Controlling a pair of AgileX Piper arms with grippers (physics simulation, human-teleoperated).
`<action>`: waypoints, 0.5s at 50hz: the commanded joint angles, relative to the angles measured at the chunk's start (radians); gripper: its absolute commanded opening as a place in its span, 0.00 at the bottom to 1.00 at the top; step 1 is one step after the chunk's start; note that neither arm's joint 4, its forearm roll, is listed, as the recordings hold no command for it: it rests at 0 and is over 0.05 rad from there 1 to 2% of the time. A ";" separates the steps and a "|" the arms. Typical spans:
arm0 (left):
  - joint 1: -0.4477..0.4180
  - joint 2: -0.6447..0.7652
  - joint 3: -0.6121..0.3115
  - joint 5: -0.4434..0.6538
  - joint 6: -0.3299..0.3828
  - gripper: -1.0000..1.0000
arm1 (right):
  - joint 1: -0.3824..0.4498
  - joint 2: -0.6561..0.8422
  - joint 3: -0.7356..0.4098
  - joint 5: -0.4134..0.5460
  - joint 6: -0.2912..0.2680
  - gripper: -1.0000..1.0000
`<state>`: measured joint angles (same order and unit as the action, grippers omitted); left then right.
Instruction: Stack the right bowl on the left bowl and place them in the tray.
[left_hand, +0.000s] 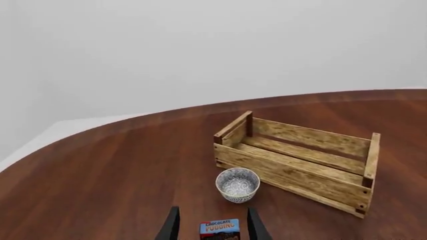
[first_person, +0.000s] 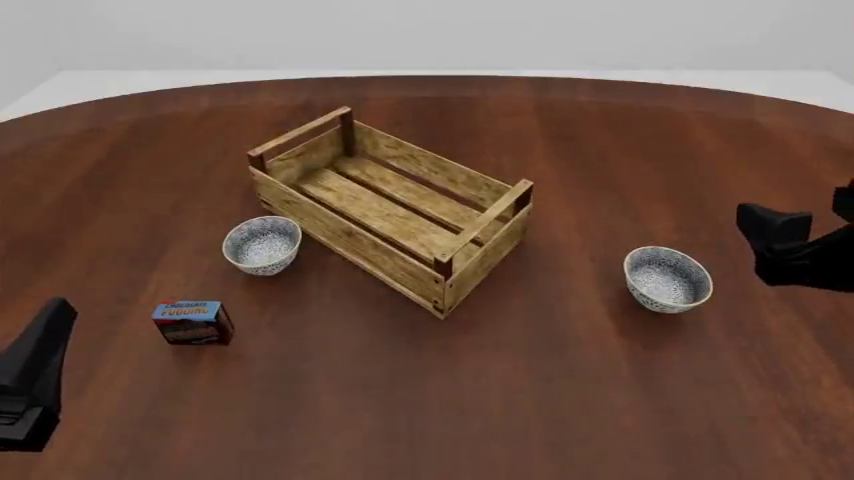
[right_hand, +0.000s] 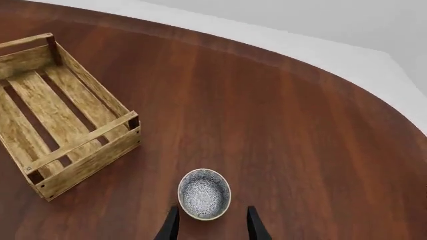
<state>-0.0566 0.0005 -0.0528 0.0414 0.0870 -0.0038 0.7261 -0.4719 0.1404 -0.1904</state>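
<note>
Centrally on the round wooden table (first_person: 561, 400), the slatted tray (first_person: 390, 207) sits empty at an angle. To its left stands the left bowl (first_person: 262, 244), near a pudding box (first_person: 192, 322); well to its right, the right bowl (first_person: 667, 278). Both the left jaws (left_hand: 212, 229) and the right jaws (right_hand: 212, 224) are spread apart, holding nothing, the right bowl just ahead of the right pair.

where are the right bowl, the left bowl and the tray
right bowl (first_person: 667, 278), front view, inner speckled floor
left bowl (first_person: 262, 243), front view, inside centre
tray (first_person: 350, 234), front view, near long side wall
</note>
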 joint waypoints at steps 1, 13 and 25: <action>-0.012 0.000 -0.004 0.005 0.007 1.00 | -0.024 0.107 -0.080 0.053 -0.032 1.00; -0.002 0.000 -0.005 0.007 0.013 1.00 | -0.070 0.252 -0.124 0.038 -0.054 1.00; -0.002 0.000 -0.015 0.017 0.005 1.00 | -0.092 0.439 -0.150 -0.019 -0.067 1.00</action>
<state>-0.0584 0.0005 -0.0651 0.0558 0.0942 -0.0735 1.0286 -0.5964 0.1550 -0.2419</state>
